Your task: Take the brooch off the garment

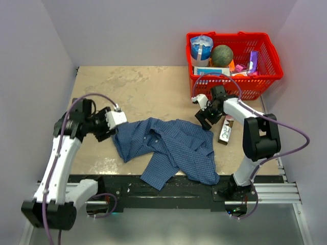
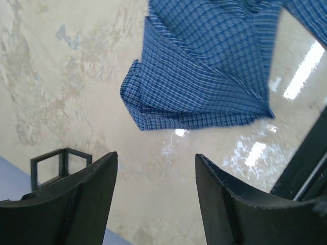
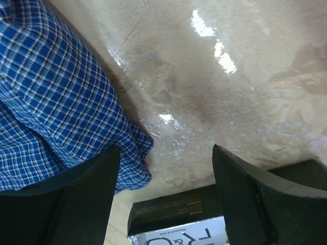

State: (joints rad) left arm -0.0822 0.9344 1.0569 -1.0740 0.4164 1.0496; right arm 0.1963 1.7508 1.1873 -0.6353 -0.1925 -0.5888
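Observation:
The blue checked shirt (image 1: 171, 148) lies crumpled at the table's near middle. The brooch is not visible in any view. My left gripper (image 1: 106, 130) is open and empty just left of the shirt's left edge; the left wrist view shows a folded part of the shirt (image 2: 204, 76) ahead of the fingers (image 2: 87, 199), apart from them. My right gripper (image 1: 205, 120) is open and empty at the shirt's upper right edge; the right wrist view shows the shirt (image 3: 56, 112) by its left finger (image 3: 76, 199).
A red basket (image 1: 265, 76) with several items stands at the back right. A black and white box (image 1: 225, 131) lies right of the shirt, also under my right gripper (image 3: 179, 217). The table's near edge has a black rail (image 1: 168, 189).

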